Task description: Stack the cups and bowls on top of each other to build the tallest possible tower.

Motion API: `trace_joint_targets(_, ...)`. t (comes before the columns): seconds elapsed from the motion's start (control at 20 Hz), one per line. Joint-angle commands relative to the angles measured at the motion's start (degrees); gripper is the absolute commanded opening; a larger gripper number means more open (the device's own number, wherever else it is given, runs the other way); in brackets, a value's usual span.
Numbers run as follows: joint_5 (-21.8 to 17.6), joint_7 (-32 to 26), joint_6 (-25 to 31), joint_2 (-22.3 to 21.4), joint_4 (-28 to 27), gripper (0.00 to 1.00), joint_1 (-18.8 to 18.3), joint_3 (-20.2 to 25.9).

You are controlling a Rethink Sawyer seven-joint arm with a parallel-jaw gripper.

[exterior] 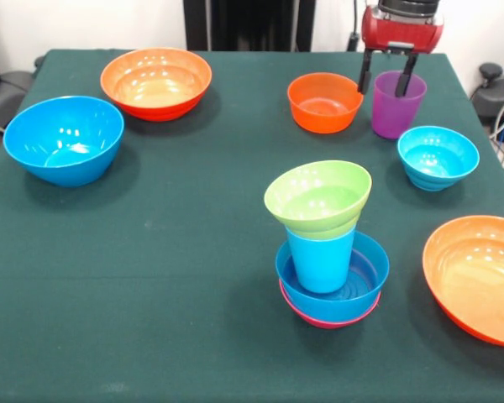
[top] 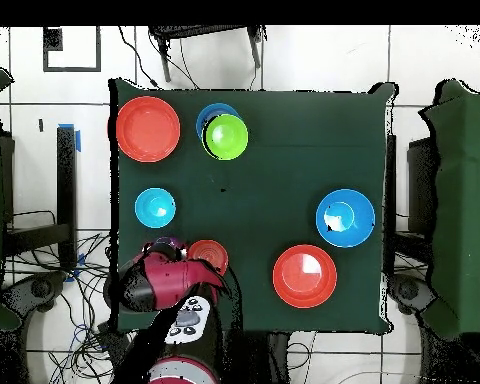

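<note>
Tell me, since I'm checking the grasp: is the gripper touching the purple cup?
Cannot tell. Front view shows the gripper straddling the purple cup rim, contact unclear.

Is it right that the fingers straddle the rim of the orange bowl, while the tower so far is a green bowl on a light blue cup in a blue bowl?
Not quite. In the front view the fingers straddle the rim of the purple cup, not the small orange bowl beside it. The tower is as you say, plus a pink bowl at its base.

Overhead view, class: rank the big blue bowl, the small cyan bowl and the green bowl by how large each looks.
1. Big blue bowl, clearly largest.
2. Green bowl, though it sits atop the tower, nearer the camera, so this is unsure.
3. Small cyan bowl, close to the green.
</note>
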Motion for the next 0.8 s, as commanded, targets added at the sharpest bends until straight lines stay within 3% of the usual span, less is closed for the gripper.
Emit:
trace_joint_targets(0.05,0.9,11.71,-5.04,4.41,3.51,1.0,0.0,4.45)
trace_joint_targets(0.6,1.22,11.98,-7.08,3.75,4.85,1.0,-0.01,4.58)
trace_joint_targets(0.8,3.69,13.94,-11.05,3.71,4.51,1.0,3.83,0.12)
